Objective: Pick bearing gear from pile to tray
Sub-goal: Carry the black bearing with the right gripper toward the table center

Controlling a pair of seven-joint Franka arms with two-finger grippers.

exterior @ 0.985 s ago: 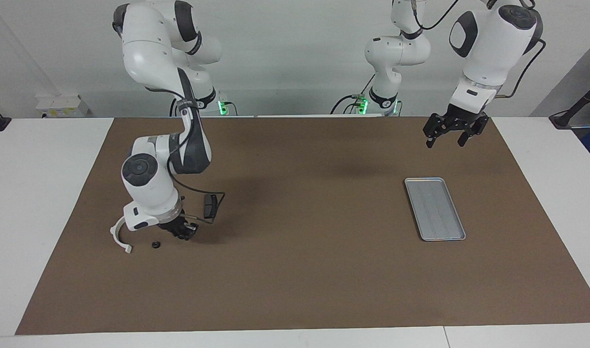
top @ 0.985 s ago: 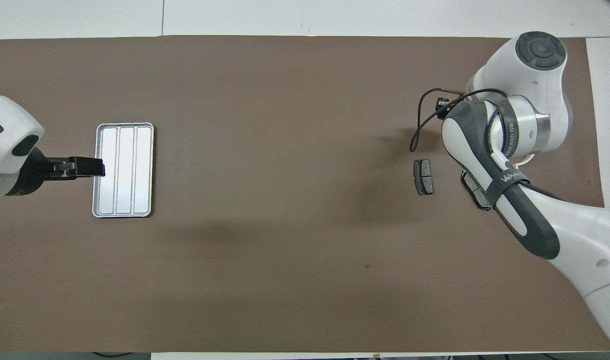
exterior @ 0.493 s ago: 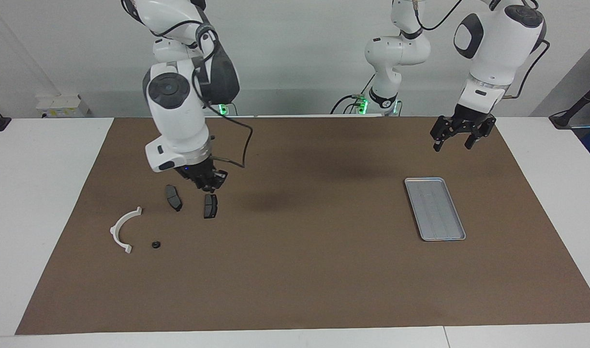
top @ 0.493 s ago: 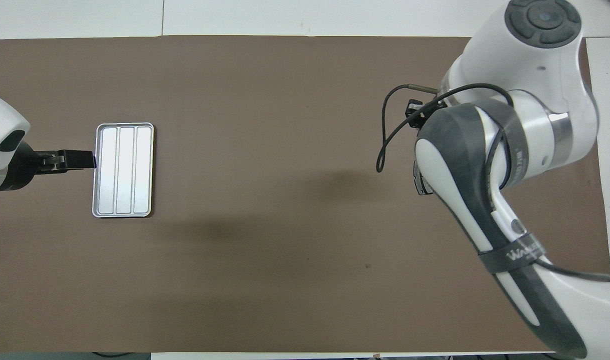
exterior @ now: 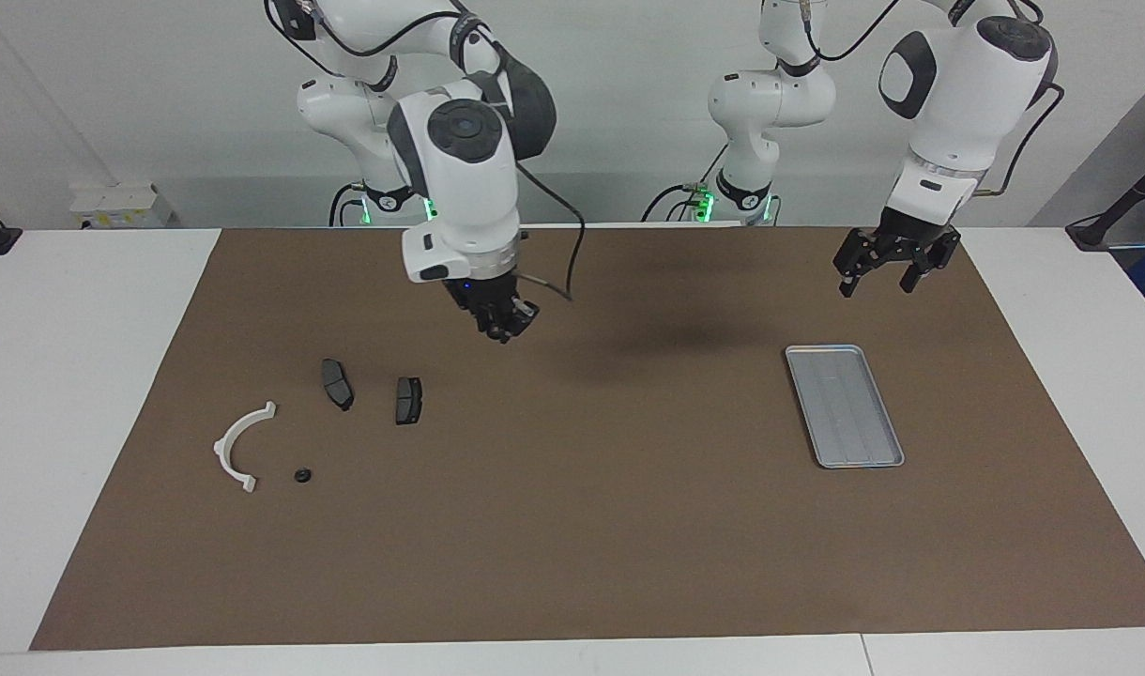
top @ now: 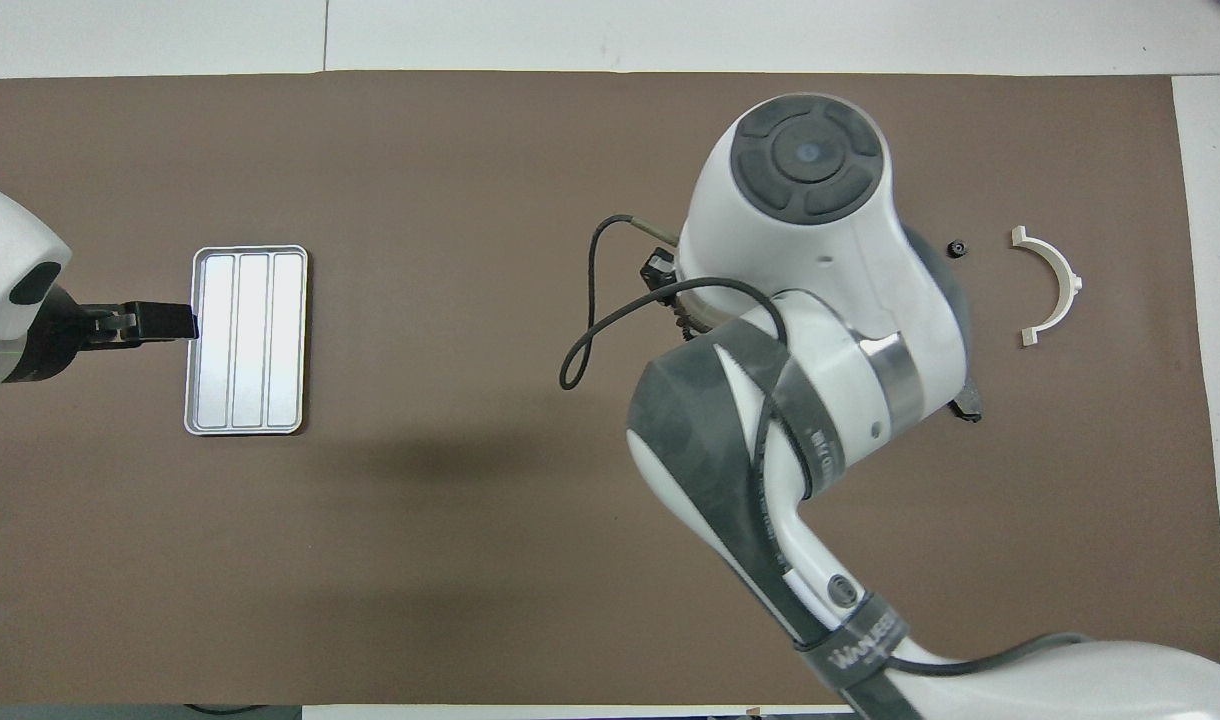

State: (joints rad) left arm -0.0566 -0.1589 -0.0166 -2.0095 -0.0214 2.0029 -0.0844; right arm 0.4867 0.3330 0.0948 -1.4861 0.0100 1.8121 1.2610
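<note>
The pile lies toward the right arm's end of the mat. It holds a white half-ring bracket (exterior: 239,446) (top: 1055,288), two dark grey pads (exterior: 336,383) (exterior: 408,400) and a tiny black round bearing gear (exterior: 302,475) (top: 956,247). My right gripper (exterior: 503,329) hangs partly open above the bare mat, between the pile and the tray. I cannot make out anything between its fingertips, and its own wrist hides it in the overhead view. The silver ribbed tray (exterior: 845,406) (top: 246,340) lies flat with nothing in it. My left gripper (exterior: 876,280) (top: 160,322) waits open in the air over the mat beside the tray's edge.
A brown mat (exterior: 610,526) covers most of the white table. The right arm's wrist and cable (top: 580,350) hang over the mat's middle and cover both pads in the overhead view, except one corner (top: 968,408).
My right gripper has lifted off the pile, still partly open, and swung up and toward the middle of the table. The bracket and pads have come into view. The left gripper has barely shifted.
</note>
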